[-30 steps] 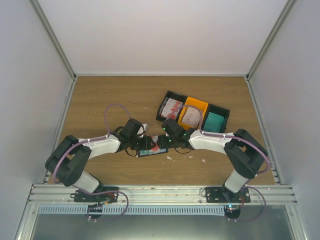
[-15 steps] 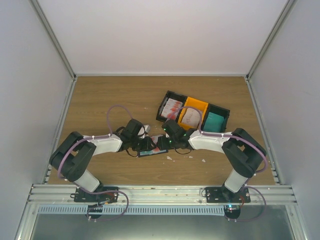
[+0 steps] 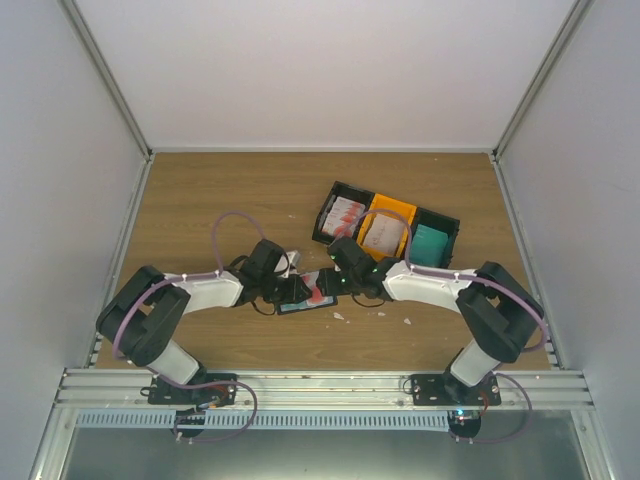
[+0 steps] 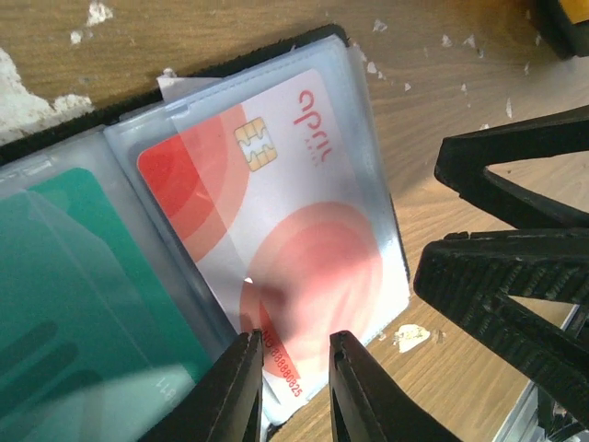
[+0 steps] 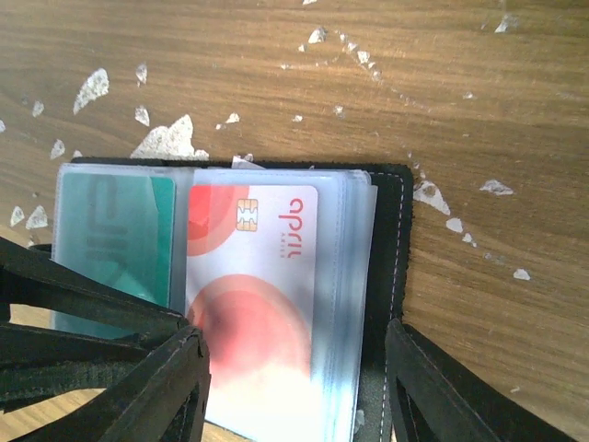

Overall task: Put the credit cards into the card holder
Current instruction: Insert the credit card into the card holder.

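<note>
**A:** So where's the red-and-white card [image 5: 253, 276] sitting?
**B:** It's lying inside the card holder [image 5: 396, 239] on the worktop [image 5: 479, 110]. The left hand [image 4: 294, 341] is closing on its edge; the right hand [image 5: 294, 331] is straddling it, fingers apart.

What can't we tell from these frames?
- Left wrist: whether the left pincer will pinch the red card. Its fingertips are still apart.
- Right wrist: the holder runs off the bottom of the frame inside the right pincer.
- Teal card: print too blurred to read.
- Top: both pincers cover most of the holder; cards in the trays are too small to count.
</note>
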Controlling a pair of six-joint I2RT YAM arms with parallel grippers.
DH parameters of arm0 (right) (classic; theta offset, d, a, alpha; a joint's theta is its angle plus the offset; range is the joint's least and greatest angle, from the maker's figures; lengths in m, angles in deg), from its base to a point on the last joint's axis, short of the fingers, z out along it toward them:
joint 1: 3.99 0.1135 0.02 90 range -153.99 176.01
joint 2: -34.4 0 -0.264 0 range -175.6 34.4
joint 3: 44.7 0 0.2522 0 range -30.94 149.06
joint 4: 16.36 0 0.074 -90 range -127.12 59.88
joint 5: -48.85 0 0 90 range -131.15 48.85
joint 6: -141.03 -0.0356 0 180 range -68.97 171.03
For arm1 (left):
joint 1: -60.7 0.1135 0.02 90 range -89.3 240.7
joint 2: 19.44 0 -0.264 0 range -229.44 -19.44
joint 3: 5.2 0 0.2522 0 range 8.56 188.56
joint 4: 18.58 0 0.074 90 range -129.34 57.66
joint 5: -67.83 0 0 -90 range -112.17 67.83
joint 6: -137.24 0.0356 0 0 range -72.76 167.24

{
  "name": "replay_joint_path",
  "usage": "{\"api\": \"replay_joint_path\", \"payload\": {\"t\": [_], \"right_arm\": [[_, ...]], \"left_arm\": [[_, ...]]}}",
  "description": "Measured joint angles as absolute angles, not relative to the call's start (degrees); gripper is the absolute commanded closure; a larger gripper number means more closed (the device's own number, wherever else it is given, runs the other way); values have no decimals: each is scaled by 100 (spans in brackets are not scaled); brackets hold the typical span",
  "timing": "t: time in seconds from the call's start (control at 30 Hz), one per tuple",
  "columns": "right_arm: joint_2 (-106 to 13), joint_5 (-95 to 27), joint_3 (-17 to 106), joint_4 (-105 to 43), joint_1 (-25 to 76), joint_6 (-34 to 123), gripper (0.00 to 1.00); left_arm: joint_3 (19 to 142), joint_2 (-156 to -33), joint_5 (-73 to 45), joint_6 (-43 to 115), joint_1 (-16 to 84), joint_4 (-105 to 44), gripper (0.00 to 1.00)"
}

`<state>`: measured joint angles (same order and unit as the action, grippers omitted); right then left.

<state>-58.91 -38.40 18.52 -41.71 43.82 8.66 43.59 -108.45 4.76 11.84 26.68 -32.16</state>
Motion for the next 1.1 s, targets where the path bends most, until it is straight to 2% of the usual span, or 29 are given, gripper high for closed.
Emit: {"api": "replay_joint_path", "payload": {"t": [0.33,0.73,1.1], "right_arm": [[-5754,-3823,1810,-4115,4384,860,65],[-5963,-3565,1786,-3992,4384,812,66],[-6099,-3198,1777,-3883,4384,807,76]], "left_arm": [[4357,-10740,170,1215,2668,-3323,89],[4377,-11000,151,1215,2670,-3246,93],[4377,-11020,157,1215,2672,-3218,93]]}}
